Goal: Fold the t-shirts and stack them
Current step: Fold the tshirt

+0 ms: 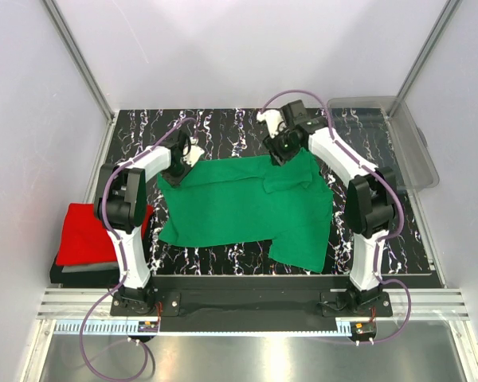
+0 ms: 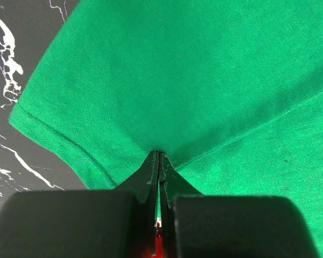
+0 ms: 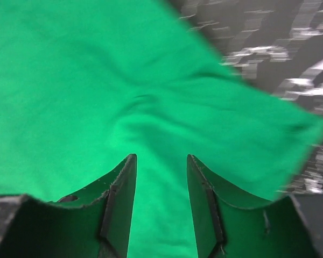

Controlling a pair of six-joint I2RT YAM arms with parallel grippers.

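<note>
white walls [image 1: 223, 48] are boxing in the black marble table [image 1: 223, 119]. green t-shirt [image 1: 239, 211] is lying spread mid-table, red t-shirt [image 1: 84, 231] is sitting folded off its left edge. left gripper [image 2: 158, 156] is pinching the green cloth tight, right gripper [image 3: 160, 161] is standing jaws apart over it.

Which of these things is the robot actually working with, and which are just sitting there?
Part of the job:
- green t-shirt, spread out in the middle
- red t-shirt, folded, at the left
- grey t-shirt, only its edge showing under the red one

Just lying about:
- clear plastic bin, far right corner
</note>
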